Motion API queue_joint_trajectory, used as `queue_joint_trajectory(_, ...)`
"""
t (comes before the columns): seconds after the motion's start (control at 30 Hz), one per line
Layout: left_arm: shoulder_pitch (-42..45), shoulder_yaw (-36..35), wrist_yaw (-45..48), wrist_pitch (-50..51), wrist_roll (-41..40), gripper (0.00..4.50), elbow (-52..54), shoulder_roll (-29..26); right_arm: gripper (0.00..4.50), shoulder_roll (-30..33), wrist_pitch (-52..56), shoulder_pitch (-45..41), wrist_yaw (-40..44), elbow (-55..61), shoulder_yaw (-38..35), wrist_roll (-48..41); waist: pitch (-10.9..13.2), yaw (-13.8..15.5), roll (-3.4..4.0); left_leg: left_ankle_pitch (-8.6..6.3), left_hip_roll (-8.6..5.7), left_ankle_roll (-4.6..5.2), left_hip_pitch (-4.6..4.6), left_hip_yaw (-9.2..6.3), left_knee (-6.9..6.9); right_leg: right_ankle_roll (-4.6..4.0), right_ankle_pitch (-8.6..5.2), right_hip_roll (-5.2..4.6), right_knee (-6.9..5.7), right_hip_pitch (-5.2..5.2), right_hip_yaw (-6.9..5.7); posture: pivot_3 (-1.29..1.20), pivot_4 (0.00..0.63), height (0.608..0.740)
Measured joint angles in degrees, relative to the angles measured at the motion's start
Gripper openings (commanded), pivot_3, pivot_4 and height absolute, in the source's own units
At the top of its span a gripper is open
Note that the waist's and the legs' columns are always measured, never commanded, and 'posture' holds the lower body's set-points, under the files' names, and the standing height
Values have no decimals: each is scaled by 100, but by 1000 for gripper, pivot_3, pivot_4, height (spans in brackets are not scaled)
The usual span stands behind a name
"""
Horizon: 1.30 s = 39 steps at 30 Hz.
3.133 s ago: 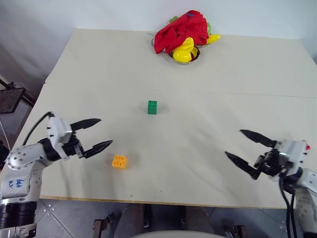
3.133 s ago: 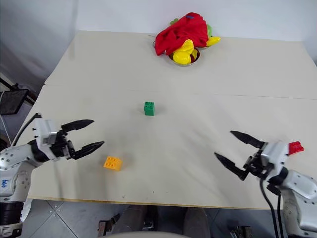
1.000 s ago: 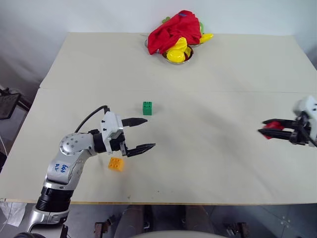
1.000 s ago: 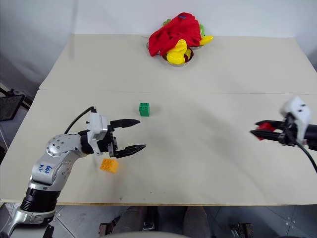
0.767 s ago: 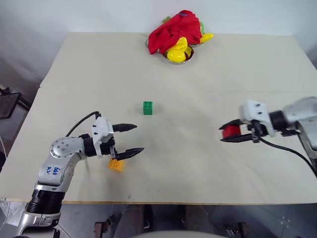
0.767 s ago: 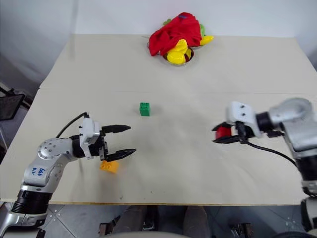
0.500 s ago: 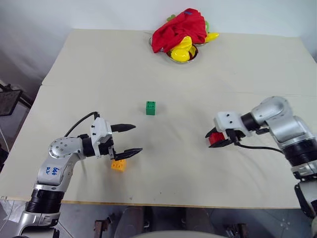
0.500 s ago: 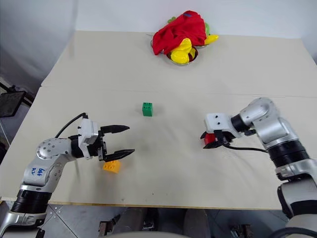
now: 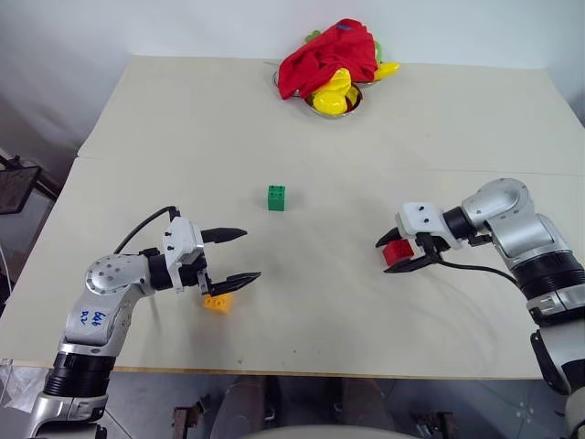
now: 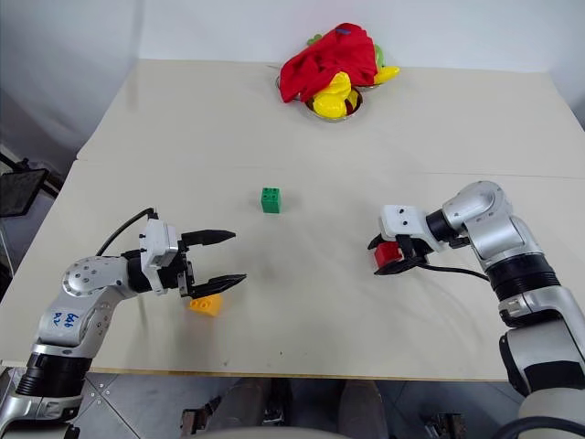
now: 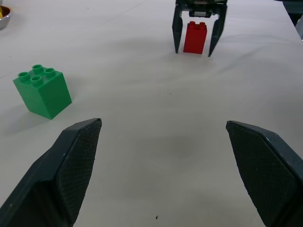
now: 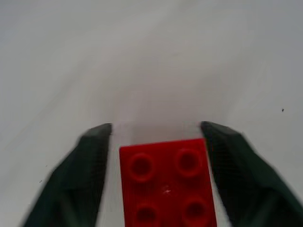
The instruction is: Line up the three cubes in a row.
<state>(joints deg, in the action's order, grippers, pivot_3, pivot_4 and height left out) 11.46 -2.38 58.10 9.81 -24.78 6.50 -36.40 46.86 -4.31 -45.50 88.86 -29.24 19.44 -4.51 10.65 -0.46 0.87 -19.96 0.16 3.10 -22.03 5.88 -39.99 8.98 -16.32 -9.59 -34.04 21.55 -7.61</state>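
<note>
Metal bowl point(image 9: 335, 101) at desk point(image 9: 475, 137) far edge, holding red cloth point(image 9: 329, 53) over yellow items.
Right gripper point(image 9: 388, 254) parted around red cube point(image 9: 396, 253), gaps visible; left gripper point(image 9: 239, 256) wide open, empty.

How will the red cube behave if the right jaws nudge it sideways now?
The red cube looks like rigid plastic, so likely no flex. It stands taller than wide on the table, so a high nudge might tip it. It probably slides easily, being small and likely light.

Green cube point(image 9: 276, 198) upright mid-table; orange cube point(image 9: 218, 304) near front-left, tilted; red cube point(image 9: 397, 253) upright, right.
</note>
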Motion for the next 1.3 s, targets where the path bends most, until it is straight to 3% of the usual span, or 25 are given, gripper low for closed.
queue_joint_trajectory(0.03,-37,-19,-30,-13,1,4500,5,0,4471,-15,-149,5,0,3,-131,-128,1,-1,2,0,0,0,-3,0,1,0,0,0,1,3,-1,0,150,740)
queue_joint_trajectory(0.23,-160,-412,-227,-188,-6,4500,-29,7,4471,-25,-405,253,19,453,-1015,-1380,1,8,2,0,0,0,-7,-5,3,0,0,1,5,2,-7,0,150,740)
queue_joint_trajectory(0.37,-628,-1122,-487,-362,-86,4500,-295,36,4471,-7,115,1095,-122,1122,-1978,-2313,2,47,1,-1,-2,2,-13,-16,3,0,0,-1,9,0,-14,0,150,740)
queue_joint_trajectory(0.47,-1126,-1824,-736,-669,-92,4500,-680,96,4471,-11,765,1893,-752,1737,-2847,-2912,2,39,1,-3,-1,2,-13,-16,5,0,0,-1,9,1,-14,0,150,740)
queue_joint_trajectory(0.63,-2320,-2611,-779,-859,-308,4500,-814,327,4471,-84,887,3679,-1595,2609,-3980,-3047,2,62,-2,-10,-4,1,-12,-12,13,0,0,-4,18,0,-11,0,150,740)
queue_joint_trajectory(0.83,-2518,-2903,-815,-843,-456,4500,-903,406,4471,-439,433,4821,-1994,2842,-4501,-2857,3,107,-4,-20,-1,-15,0,-2,7,4,2,-13,14,2,7,0,150,740)
queue_joint_trajectory(0.97,-1938,-2629,-778,-448,-555,4500,-753,269,4471,-617,424,4997,-2234,3146,-4520,-2870,3,132,-4,-19,-1,-18,2,-4,5,2,3,-17,-3,5,7,0,150,740)
queue_joint_trajectory(1.1,-509,-1758,-513,5,-522,4500,-653,-18,4471,-619,437,5001,-2413,3354,-4597,-2925,2,213,-3,-4,-16,8,1,-7,2,-2,5,-23,-20,3,5,0,150,740)
queue_joint_trajectory(1.3,1984,-222,89,78,266,4500,-2120,61,4471,-616,632,5214,-2522,3627,-4696,-3077,0,162,-2,-2,-37,12,-1,10,8,-1,5,4,-1,3,3,0,150,740)
